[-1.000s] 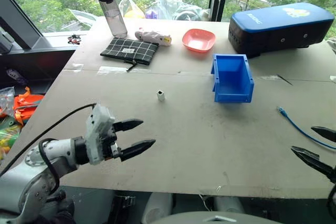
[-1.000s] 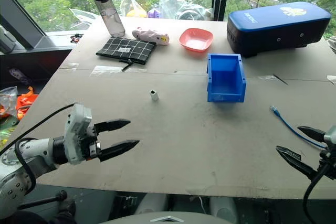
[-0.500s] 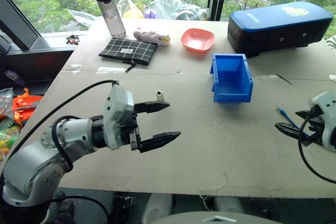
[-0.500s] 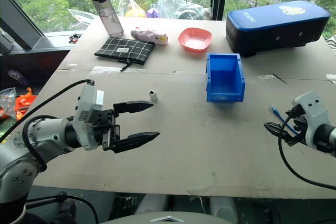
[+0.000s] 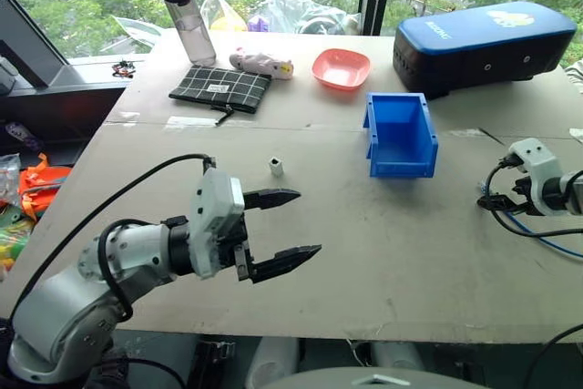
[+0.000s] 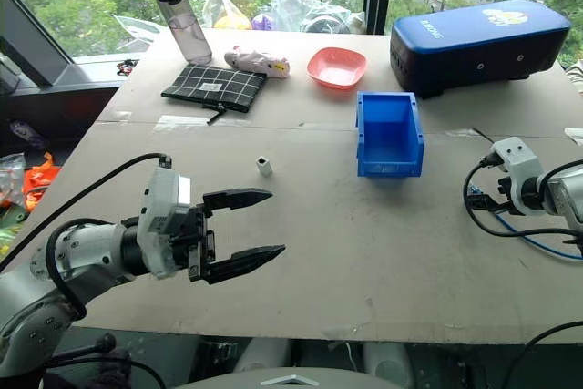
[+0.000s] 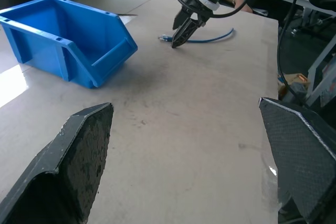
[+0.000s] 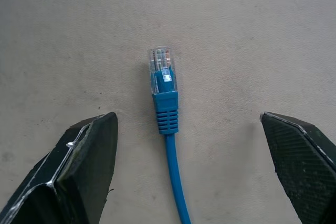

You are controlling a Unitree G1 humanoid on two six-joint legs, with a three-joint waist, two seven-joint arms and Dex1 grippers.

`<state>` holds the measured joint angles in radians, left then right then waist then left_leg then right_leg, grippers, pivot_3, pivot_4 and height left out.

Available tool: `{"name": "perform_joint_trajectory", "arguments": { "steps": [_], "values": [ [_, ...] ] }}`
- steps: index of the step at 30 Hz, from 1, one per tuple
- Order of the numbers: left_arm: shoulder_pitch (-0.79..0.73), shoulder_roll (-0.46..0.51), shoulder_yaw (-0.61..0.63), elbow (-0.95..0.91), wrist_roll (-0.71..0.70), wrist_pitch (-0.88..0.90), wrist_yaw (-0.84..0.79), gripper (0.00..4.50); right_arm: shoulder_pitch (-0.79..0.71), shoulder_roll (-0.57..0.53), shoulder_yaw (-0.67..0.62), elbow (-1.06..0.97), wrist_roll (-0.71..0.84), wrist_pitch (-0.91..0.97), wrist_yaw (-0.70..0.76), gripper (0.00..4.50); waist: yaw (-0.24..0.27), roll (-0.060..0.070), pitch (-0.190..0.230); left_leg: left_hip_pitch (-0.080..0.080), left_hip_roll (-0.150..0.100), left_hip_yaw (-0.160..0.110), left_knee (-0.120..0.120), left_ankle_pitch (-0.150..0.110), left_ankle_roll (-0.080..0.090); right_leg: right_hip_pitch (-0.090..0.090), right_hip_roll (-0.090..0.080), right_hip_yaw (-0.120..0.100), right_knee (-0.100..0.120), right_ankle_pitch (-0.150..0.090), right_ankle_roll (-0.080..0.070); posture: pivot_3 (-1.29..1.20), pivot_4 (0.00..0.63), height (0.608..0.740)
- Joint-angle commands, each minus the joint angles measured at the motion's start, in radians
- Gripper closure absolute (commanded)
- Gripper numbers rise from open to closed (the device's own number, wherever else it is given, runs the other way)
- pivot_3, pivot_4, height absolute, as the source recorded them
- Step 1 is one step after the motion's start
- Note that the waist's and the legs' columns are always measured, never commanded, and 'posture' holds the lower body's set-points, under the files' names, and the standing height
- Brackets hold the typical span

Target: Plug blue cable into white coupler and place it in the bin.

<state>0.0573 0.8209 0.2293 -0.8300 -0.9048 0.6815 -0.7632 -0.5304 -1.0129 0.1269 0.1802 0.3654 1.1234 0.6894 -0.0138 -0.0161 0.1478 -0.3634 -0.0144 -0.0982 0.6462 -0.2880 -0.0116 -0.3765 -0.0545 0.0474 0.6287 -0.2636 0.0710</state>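
The blue cable [image 8: 168, 129] lies flat on the table at the right, its clear plug [image 8: 162, 61] pointing toward the bin. My right gripper [image 8: 186, 116] points down over that plug end, open, one finger on each side and neither touching it. The white coupler [image 5: 276, 167] stands alone mid-table, left of the bright blue bin [image 5: 402, 168], which is empty. My left gripper [image 5: 309, 221] hovers open above the near-left table, a little in front of the coupler, holding nothing. In the left wrist view the right gripper [image 7: 174, 43] shows beside the cable [image 7: 210, 38] and the bin [image 7: 68, 45].
Along the far side stand a pink bowl [image 5: 341, 67], a dark blue case [image 5: 483, 43], a water bottle [image 5: 187, 17], a checked pouch [image 5: 220, 88] and a small soft toy [image 5: 261, 63]. The table's front edge runs just below the left gripper.
My right gripper has swung forward from the table's near edge and tipped down over the cable's plug end. The left gripper has shifted to the right and risen slightly, still open.
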Motion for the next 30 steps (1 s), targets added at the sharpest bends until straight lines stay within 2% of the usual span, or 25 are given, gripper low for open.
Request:
{"name": "perform_joint_trajectory", "arguments": {
  "steps": [1, 7, 8, 11, 15, 18, 22, 27, 30],
  "values": [
    [0.042, -0.005, 0.045, -0.049, 0.008, -0.044, 0.011, 0.00, -0.022, 0.008, 0.031, 0.048, -0.037, -0.014, 0.044, 1.39, 0.000, 0.000, 0.000, 0.000, 0.000, 0.000, 0.001, 0.000, 0.000, 0.000, 0.000, 0.000, 0.000, 0.000, 0.000, 0.00, 0.150, 0.736],
    [0.102, -0.008, 0.062, -0.058, 0.019, -0.079, 0.011, 0.00, -0.009, -0.001, 0.037, 0.041, -0.055, -0.030, 0.095, 4.31, 0.003, -0.001, -0.001, 0.000, 0.000, 0.000, 0.002, 0.000, 0.000, 0.000, 0.000, 0.000, 0.000, 0.000, 0.000, 0.00, 0.150, 0.736],
    [0.106, -0.009, 0.058, -0.057, 0.023, -0.084, 0.010, 0.00, 0.000, -0.006, 0.037, 0.029, -0.059, -0.044, 0.107, 4.45, 0.003, -0.001, -0.001, 0.000, 0.000, 0.000, 0.002, 0.000, 0.000, 0.000, 0.000, 0.000, 0.000, 0.000, 0.000, 0.00, 0.150, 0.736],
    [0.111, -0.009, 0.048, -0.050, 0.033, -0.097, 0.007, 0.00, 0.027, -0.027, 0.040, -0.005, -0.078, -0.106, 0.147, 4.45, 0.003, -0.001, -0.001, 0.000, 0.000, 0.000, 0.002, 0.000, 0.001, 0.000, 0.000, 0.000, 0.000, 0.000, 0.000, 0.00, 0.150, 0.736],
    [0.125, 0.004, 0.039, -0.012, 0.066, -0.122, -0.035, 0.00, 0.134, -0.110, 0.019, -0.275, -0.062, -0.392, 0.347, 4.45, 0.003, 0.001, 0.000, -0.001, 0.000, 0.000, 0.001, -0.001, 0.001, 0.000, 0.000, -0.001, 0.000, 0.000, 0.000, 0.00, 0.150, 0.736],
    [0.132, 0.010, 0.029, 0.008, 0.085, -0.131, -0.061, 0.00, 0.195, -0.183, 0.108, -0.444, -0.143, -0.524, 0.437, 4.45, -0.002, 0.005, 0.002, -0.001, 0.000, 0.000, 0.001, -0.001, 0.001, 0.000, 0.000, 0.000, 0.000, 0.000, 0.000, 0.00, 0.150, 0.736],
    [0.142, 0.021, 0.002, 0.025, 0.130, -0.148, -0.096, 0.00, 0.088, -0.076, 0.238, -0.543, -0.196, -0.450, 0.438, 4.45, -0.012, 0.001, 0.000, 0.001, 0.002, 0.000, 0.001, -0.001, 0.002, 0.000, 0.002, -0.001, 0.001, 0.000, 0.000, 0.00, 0.150, 0.736],
    [0.140, 0.020, -0.010, 0.017, 0.151, -0.145, -0.087, 0.00, -0.030, -0.036, 0.378, -0.576, -0.283, -0.400, 0.515, 4.45, 0.003, 0.004, 0.002, -0.001, 0.000, -0.001, 0.002, -0.001, 0.001, 0.000, 0.000, -0.001, 0.000, 0.001, -0.001, 0.00, 0.150, 0.736],
    [0.150, 0.030, -0.032, -0.001, 0.195, -0.145, -0.077, 0.00, -0.106, 0.038, 0.466, -0.552, -0.330, -0.367, 0.537, 4.45, 0.001, 0.002, 0.001, -0.001, 0.000, -0.002, 0.002, -0.001, 0.001, 0.000, 0.000, -0.002, -0.001, 0.001, -0.001, 0.00, 0.150, 0.736]
  ]
}}
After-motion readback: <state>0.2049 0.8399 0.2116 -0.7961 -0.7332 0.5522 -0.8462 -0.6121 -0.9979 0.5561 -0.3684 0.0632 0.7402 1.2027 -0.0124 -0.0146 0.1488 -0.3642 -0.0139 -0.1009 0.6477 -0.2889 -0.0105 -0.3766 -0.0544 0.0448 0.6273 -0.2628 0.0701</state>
